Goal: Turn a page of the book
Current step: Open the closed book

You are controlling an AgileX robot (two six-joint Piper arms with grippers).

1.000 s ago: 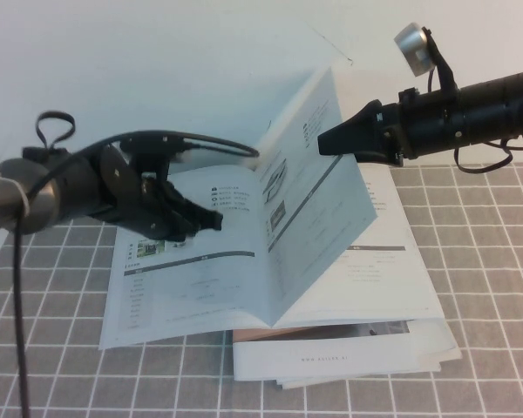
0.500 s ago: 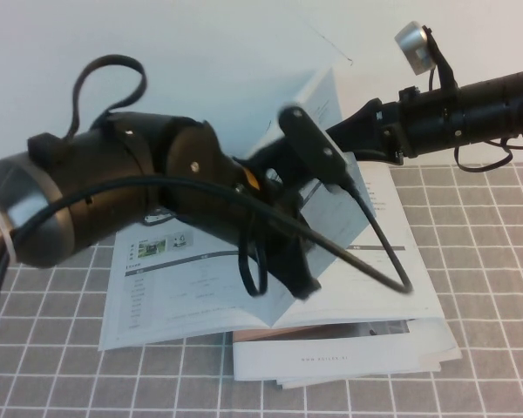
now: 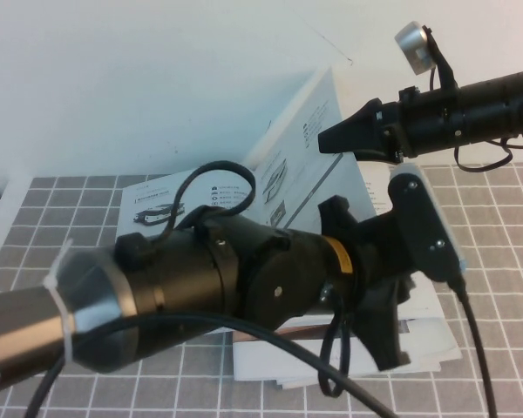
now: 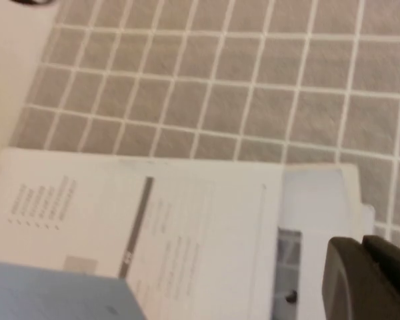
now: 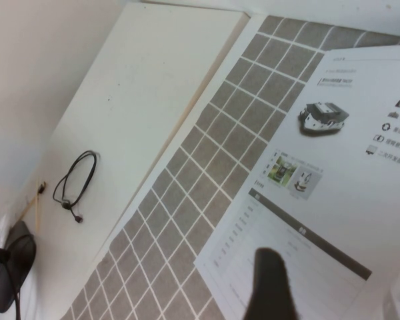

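Thin white glossy page [image 3: 307, 144] stands half-turned above large white softcover catalogue [image 3: 152, 205] on tabletop. Right gripper [image 3: 324, 139] pinches page's raised edge. Left gripper [image 3: 390, 344] over right-hand leaf, closed and empty. Laying page leftward remains.

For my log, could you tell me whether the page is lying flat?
No: the page stands raised, right tool at its edge; left tool raised.

Book [image 3: 157, 205] open at mid-desk [image 3: 61, 218], atop a booklet stack [image 3: 331, 357] nearer the front edge; page [image 3: 301, 144] raised above the spine. Right hand [image 3: 324, 139] at the page's far edge; left hand [image 3: 388, 348] over the book's front-right part
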